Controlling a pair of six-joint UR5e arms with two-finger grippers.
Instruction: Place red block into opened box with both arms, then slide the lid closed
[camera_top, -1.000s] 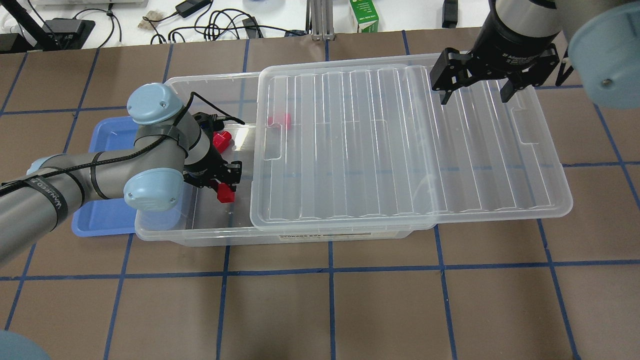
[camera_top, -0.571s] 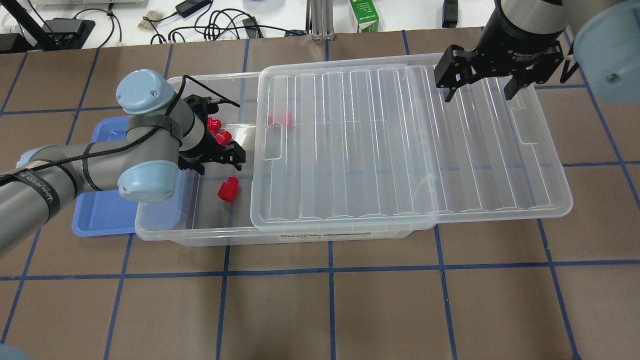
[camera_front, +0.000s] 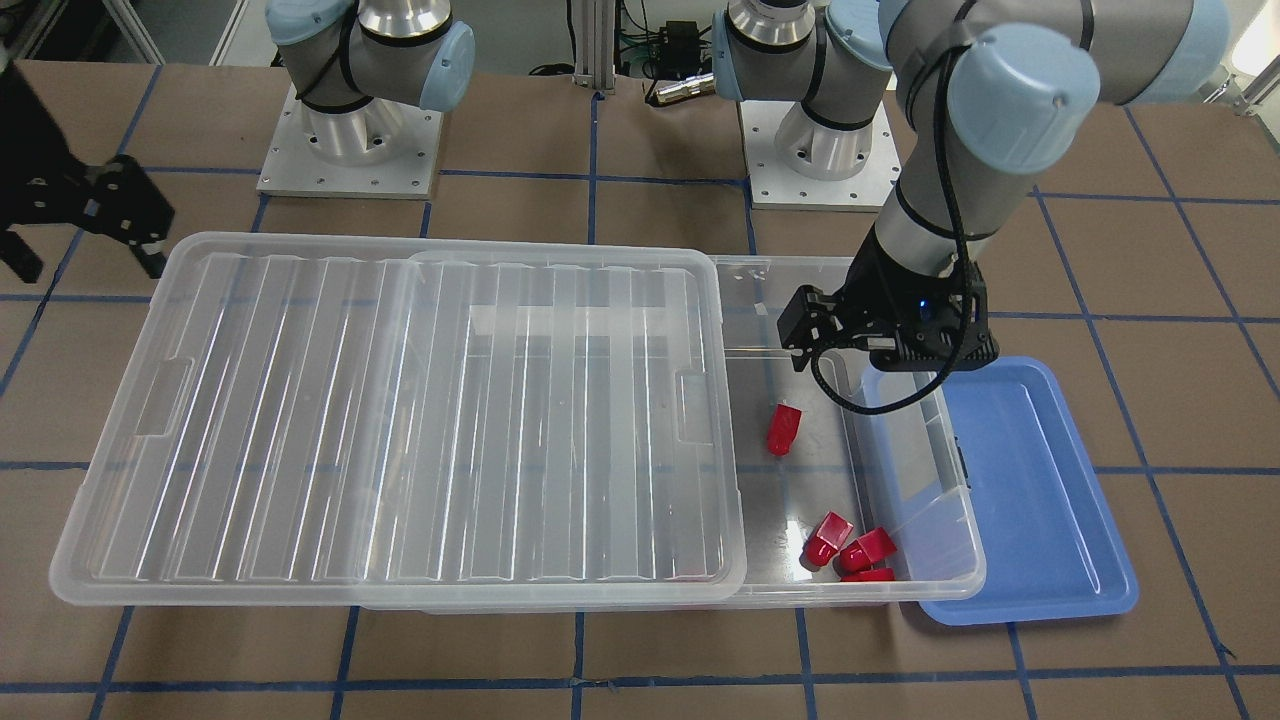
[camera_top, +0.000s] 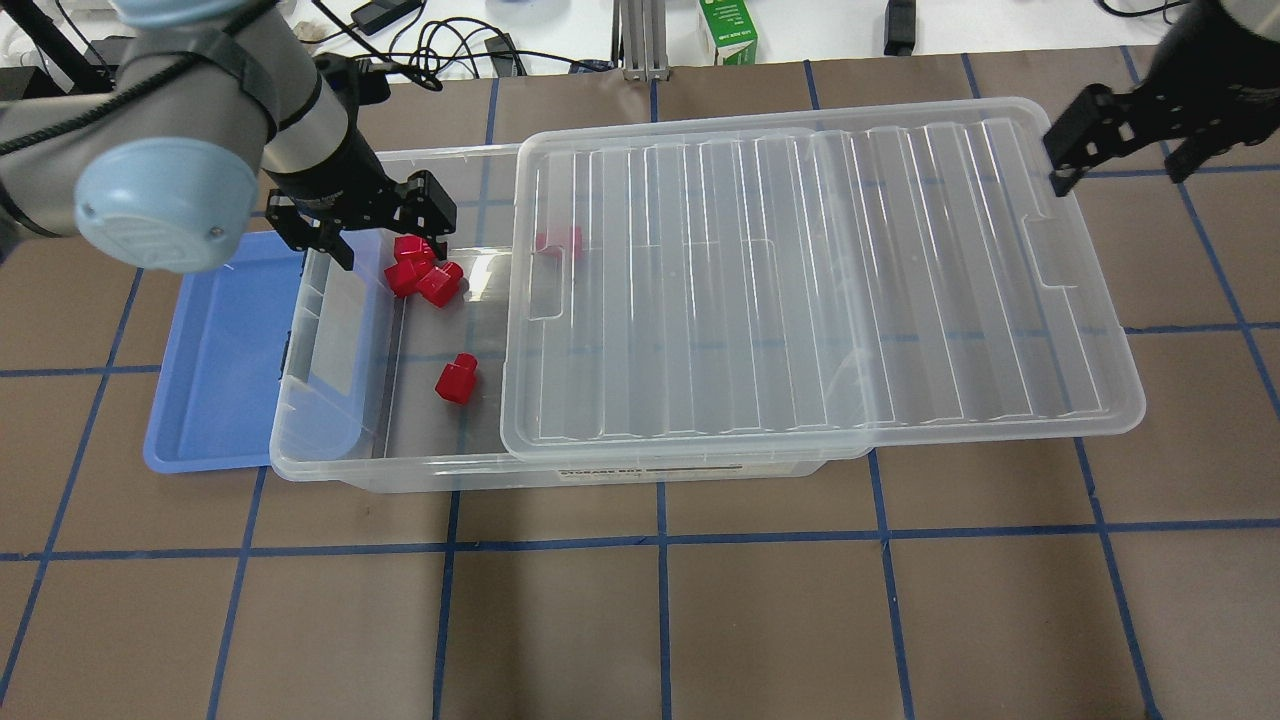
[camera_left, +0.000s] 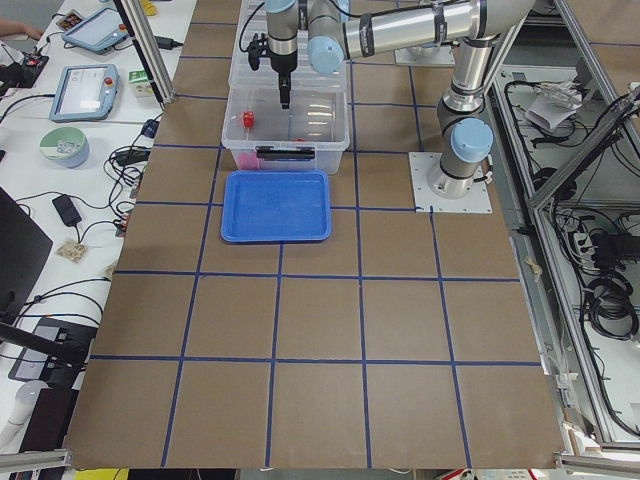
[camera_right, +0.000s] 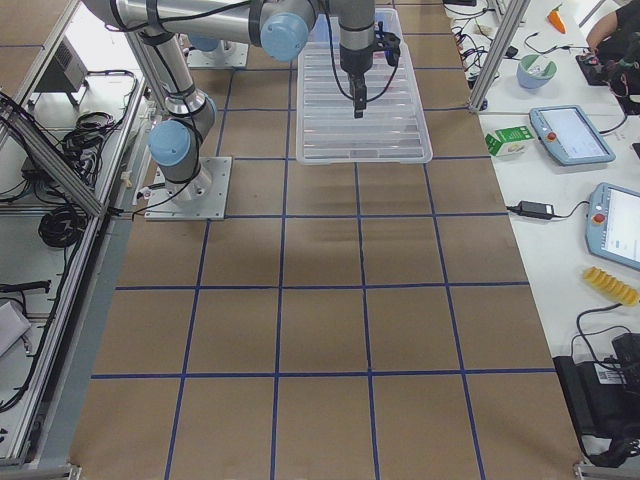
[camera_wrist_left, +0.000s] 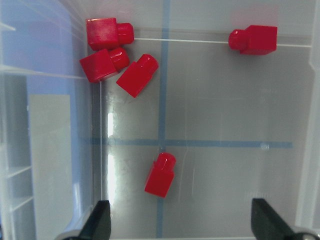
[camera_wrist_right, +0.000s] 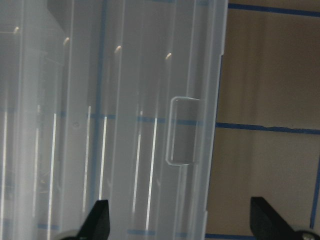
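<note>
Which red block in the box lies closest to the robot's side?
The small red plastic block lying alone mid-floor; the other four sit along the far wall of the clear plastic box.

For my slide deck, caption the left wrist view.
Open left pincer hovers over five small red plastic blocks lying inside the clear translucent plastic box.

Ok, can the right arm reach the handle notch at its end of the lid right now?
Probably yes. The right claw hangs open above that end of the lid, the handle notch is uncovered, and nothing sits between them.
</note>
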